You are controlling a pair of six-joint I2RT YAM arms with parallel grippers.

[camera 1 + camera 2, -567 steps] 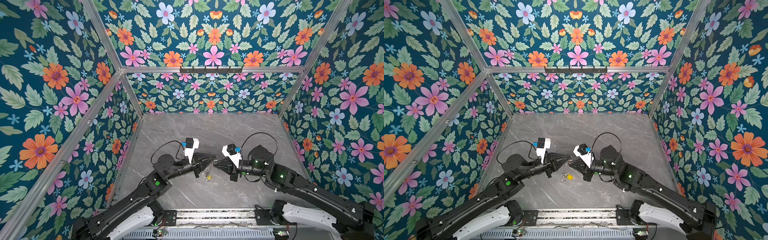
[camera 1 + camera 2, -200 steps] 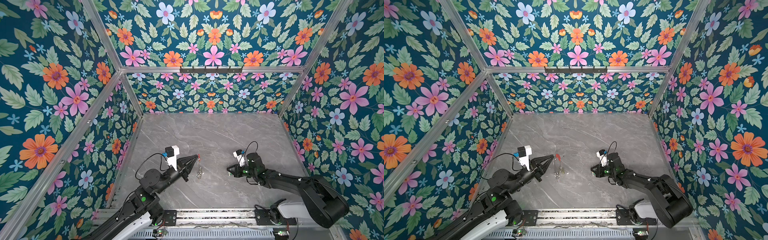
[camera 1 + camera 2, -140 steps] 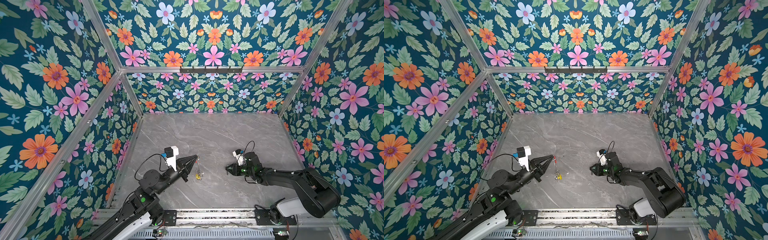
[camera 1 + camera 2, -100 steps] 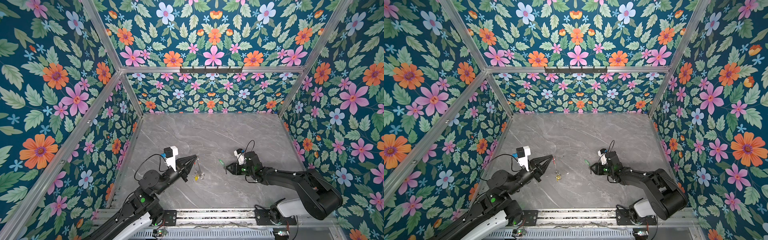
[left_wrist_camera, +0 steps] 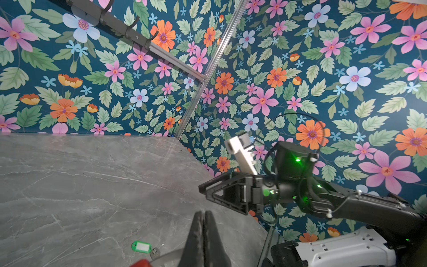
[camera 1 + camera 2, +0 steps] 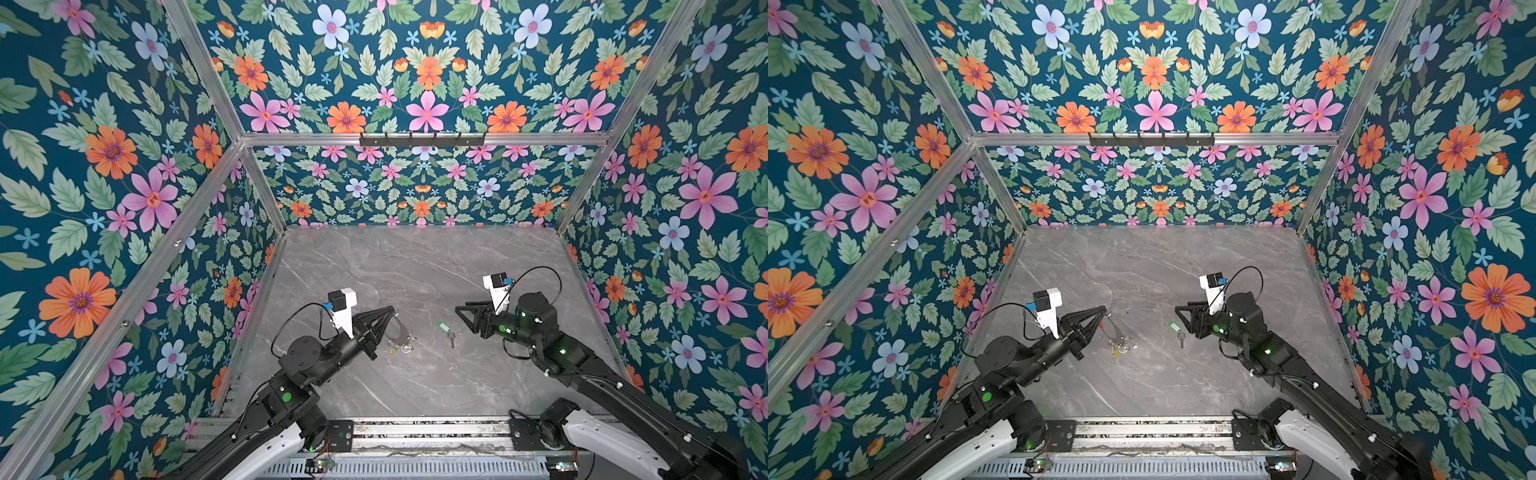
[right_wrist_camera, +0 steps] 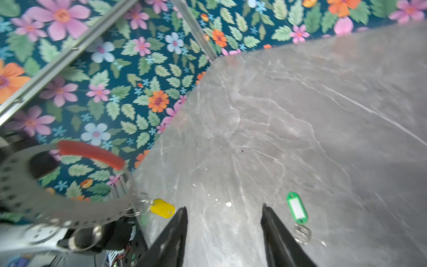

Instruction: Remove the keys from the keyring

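Observation:
My left gripper (image 6: 390,310) is shut on the keyring (image 6: 397,331), a grey metal hoop with a red sleeve (image 7: 90,151), and holds it above the table. A yellow-tagged key (image 6: 392,352) hangs from the hoop (image 7: 57,215) by small loops. The green-tagged key (image 6: 446,330) lies flat on the grey table, off the hoop, between the two grippers. My right gripper (image 6: 462,314) hovers open just right of it, with nothing between its fingers (image 7: 272,222). In the right wrist view the green tag (image 7: 297,208) lies outside one finger and the yellow tag (image 7: 162,208) outside the other.
The grey marble tabletop (image 6: 415,266) is enclosed by floral walls on three sides. A black hook rail (image 6: 422,139) runs along the back wall. A metal rail (image 6: 415,432) with both arm bases lines the front edge.
My right gripper opened, left the green-tagged key lying on the table and drew back a little upward. The left gripper has kept the keyring, with the yellow tag swinging beneath.

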